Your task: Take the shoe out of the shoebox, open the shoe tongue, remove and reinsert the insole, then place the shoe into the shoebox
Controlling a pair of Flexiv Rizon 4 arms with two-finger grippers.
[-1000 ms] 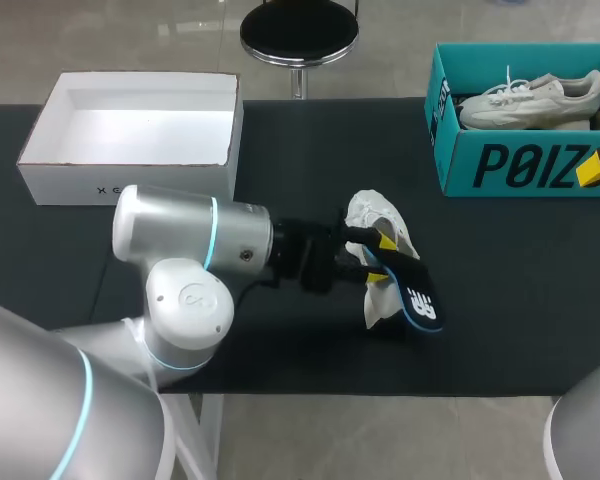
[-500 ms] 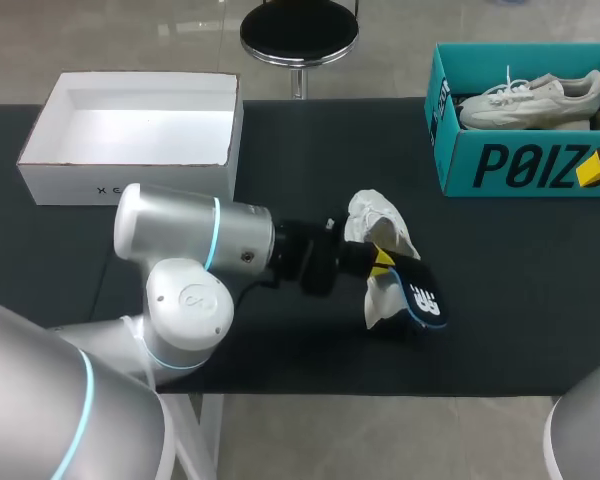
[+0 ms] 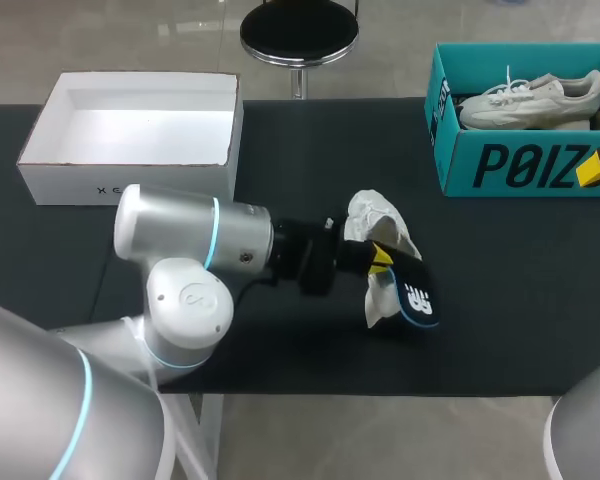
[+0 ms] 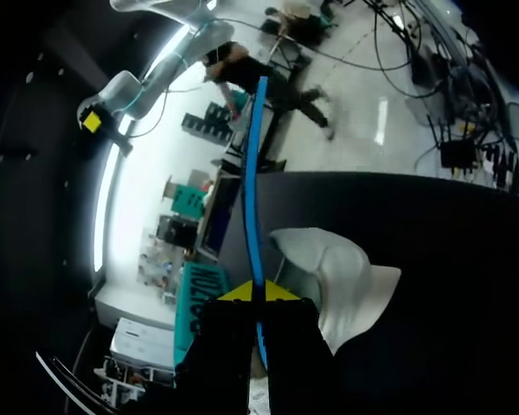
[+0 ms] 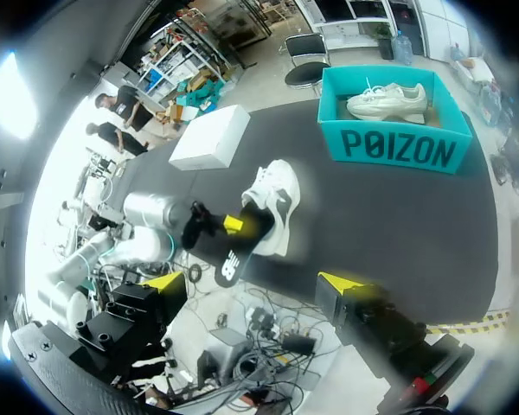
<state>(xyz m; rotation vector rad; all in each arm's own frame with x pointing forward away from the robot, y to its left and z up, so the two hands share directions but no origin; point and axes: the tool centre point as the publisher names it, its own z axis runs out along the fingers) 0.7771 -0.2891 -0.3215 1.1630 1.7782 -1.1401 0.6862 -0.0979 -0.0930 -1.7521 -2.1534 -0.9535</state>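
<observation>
Shoe (image 3: 378, 220) lies out of its box in the middle of the black table (image 3: 300, 150), with the black, blue-edged insole (image 3: 412, 292) partway in its opening, heel end sticking out. Your left gripper (image 3: 380, 258) is clamped on the insole's edge, fingers nearly together. You look to be partway through reinsertion. Next you need to push the rest of the insole in, down to the heel. Your right gripper (image 5: 255, 285) hangs off the table's edge, fingers wide apart, holding nothing. The white shoebox (image 3: 130, 182) is empty. The teal shoebox (image 3: 525, 168) holds another pale sneaker (image 3: 530, 100).
</observation>
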